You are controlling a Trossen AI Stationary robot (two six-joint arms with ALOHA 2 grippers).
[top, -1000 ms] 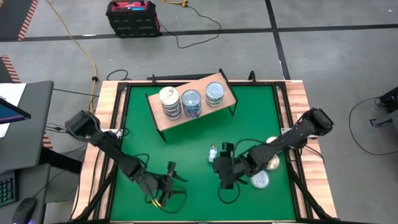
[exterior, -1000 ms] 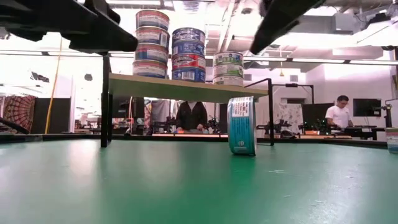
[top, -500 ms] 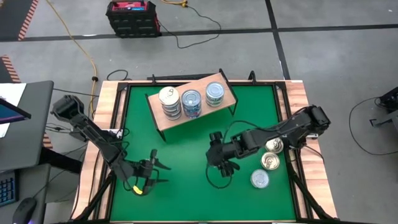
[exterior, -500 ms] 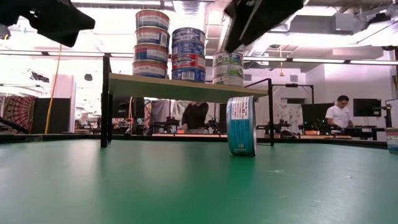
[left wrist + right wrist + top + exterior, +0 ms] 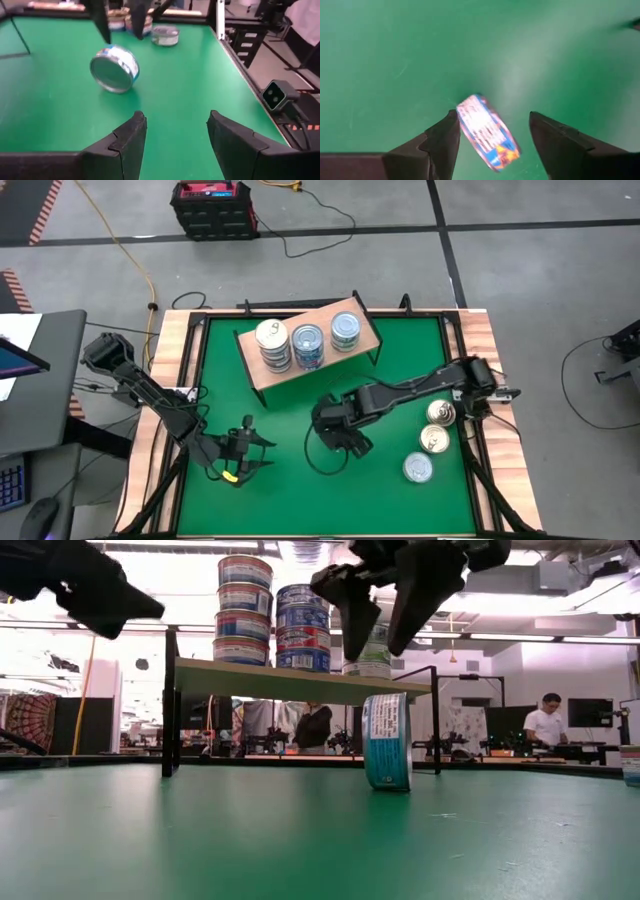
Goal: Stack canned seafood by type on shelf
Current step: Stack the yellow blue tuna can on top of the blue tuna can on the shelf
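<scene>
Fingers of the right gripper hang spread and empty above a tin standing on edge on the green surface, near the shelf; the left gripper waits open.

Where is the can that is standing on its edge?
The can on its edge stands on the green table, in front of the shelf, right under the open right gripper.

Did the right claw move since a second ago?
Yes. In the high view the right claw has swung left, away from the three loose cans by the table's right edge, and now hangs open above the can standing on its edge.
</scene>
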